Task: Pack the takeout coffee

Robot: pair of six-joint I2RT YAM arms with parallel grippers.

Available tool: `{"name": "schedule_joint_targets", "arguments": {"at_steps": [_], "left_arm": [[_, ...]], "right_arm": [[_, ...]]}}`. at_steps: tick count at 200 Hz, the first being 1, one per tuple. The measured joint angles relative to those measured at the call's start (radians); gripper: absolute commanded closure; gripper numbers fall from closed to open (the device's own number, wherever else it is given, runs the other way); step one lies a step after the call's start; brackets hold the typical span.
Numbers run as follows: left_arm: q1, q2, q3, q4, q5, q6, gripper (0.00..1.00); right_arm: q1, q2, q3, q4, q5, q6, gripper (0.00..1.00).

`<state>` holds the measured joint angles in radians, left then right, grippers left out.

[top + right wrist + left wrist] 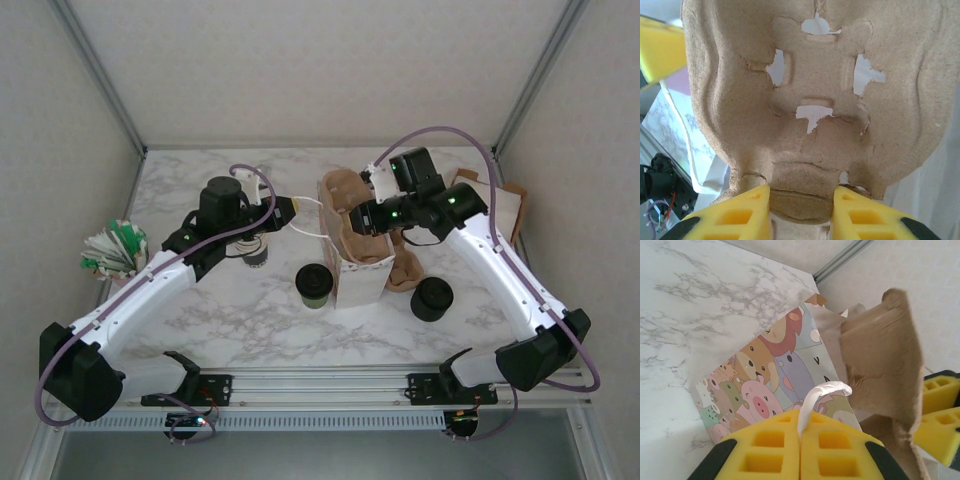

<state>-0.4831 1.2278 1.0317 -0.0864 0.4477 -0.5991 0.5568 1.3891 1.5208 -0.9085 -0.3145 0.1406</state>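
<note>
At mid-table, left gripper (800, 442) pinches the white handle (824, 389) of the bag (772, 375), right gripper (801, 207) clamps the pulp carrier (810, 70); takeout coffee (313, 285) stands just beside.

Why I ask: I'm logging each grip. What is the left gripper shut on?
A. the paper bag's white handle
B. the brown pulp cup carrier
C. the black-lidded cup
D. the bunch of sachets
A: in the left wrist view the left gripper is closed on the white handle rising from the cartoon-animal paper bag.
</note>
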Motion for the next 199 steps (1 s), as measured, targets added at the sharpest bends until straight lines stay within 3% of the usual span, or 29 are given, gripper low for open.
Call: {"name": "schedule_joint_targets", "arguments": {"at_steps": [199], "left_arm": [[-0.001,0.012,0.000,-0.001,-0.027,0.000,0.95]], "right_arm": [[0.012,0.082,0.017,-0.067,0.080,-0.008,0.72]]}}
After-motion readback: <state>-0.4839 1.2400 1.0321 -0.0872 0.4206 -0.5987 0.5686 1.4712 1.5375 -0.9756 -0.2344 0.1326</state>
